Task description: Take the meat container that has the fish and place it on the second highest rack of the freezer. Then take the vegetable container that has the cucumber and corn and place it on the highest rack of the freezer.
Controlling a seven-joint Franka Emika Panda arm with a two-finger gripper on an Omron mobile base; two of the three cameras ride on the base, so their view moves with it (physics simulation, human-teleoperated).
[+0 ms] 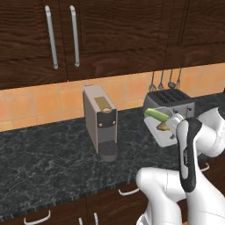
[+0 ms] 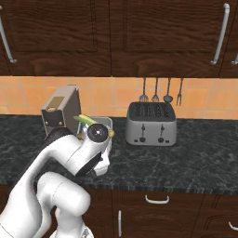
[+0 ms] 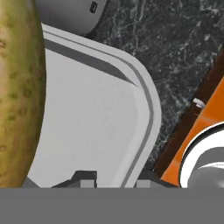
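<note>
Gripping the rim of the vegetable container [image 1: 163, 134], the gripper [image 3: 114, 180] had its jaws narrowed on the tray edge, holding it lifted above the dark counter [image 1: 48, 162]; one cucumber [image 1: 157, 114] lay inside. Nearby stood one coffee machine [image 1: 100, 121], one toaster [image 2: 152, 123], four hanging utensils [image 2: 161, 91]

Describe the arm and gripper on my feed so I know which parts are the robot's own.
The arm is glossy white with rounded, bulbous links and dark grey to black bands at the joints. A round dark cap with a pale centre sits on one joint in the right base view. The gripper shows two small, dark grey, blocky fingertips. No cables or lettering are readable.
</note>
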